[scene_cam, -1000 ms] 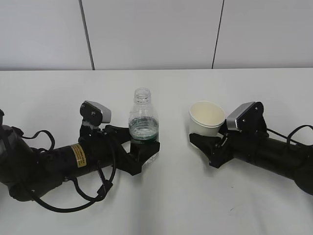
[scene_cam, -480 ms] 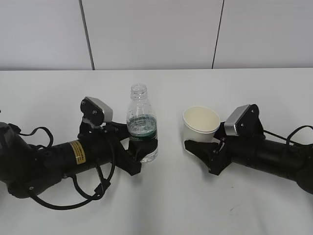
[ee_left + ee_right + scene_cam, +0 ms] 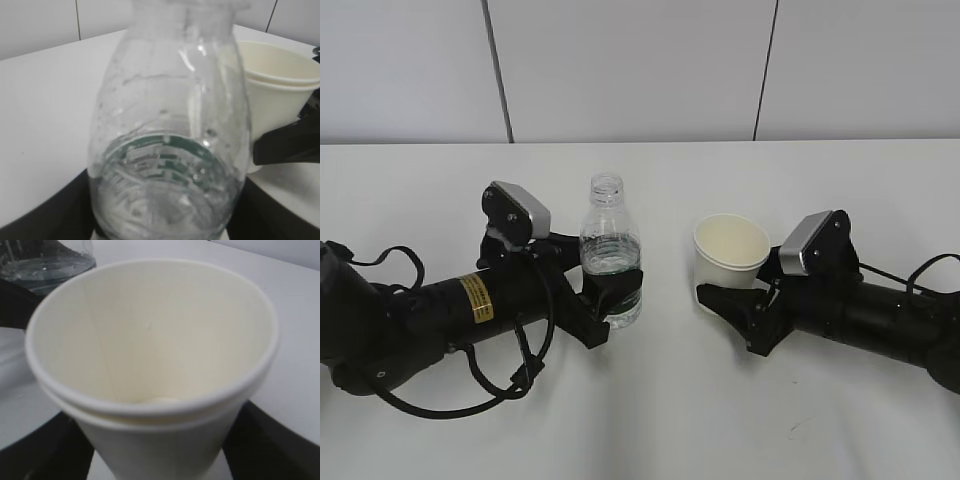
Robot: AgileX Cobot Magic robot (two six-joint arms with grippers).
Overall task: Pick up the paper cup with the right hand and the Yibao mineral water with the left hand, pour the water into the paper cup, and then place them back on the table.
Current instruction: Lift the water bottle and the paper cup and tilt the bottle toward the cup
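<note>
The Yibao mineral water (image 3: 611, 255), a clear uncapped bottle with a green label, stands upright between the fingers of my left gripper (image 3: 612, 305), which is shut on its lower part. It fills the left wrist view (image 3: 167, 150), with some water in its lower half. The paper cup (image 3: 730, 255) is upright and held low down by my right gripper (image 3: 728, 292), which is shut on it. In the right wrist view the cup (image 3: 150, 365) looks empty inside. Bottle and cup are about a cup's width apart, low over the table (image 3: 720, 420); I cannot tell whether they touch it.
Both arms lie low along the white table, the left arm with the yellow sticker (image 3: 475, 297) and looping black cables (image 3: 510, 385) in front of it. A pale panelled wall (image 3: 640, 70) rises behind the table's far edge.
The cup has moved left and slightly down towards the bottle, then stayed put. The left arm rose a little. The left gripper has closed a little more; the right grip is unchanged.
</note>
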